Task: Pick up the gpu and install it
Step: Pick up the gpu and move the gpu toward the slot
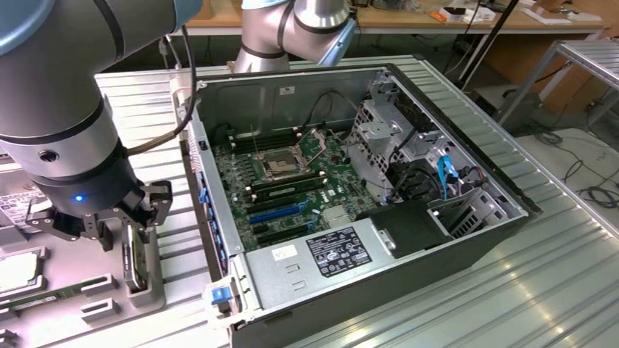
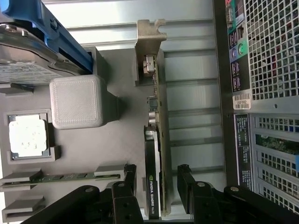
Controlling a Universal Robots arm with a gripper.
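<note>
Just beside the open computer case [image 1: 290,94], on the exterior view's left of it, the gpu [image 2: 153,149] stands on edge in a gray holder [image 2: 112,140] on the ribbed metal surface [image 1: 145,94]. The gripper [image 2: 156,176] hangs right over the card's fan end. Its fingers [image 2: 184,179] are spread wide, one on either side of the card, not clamped on it.
</note>
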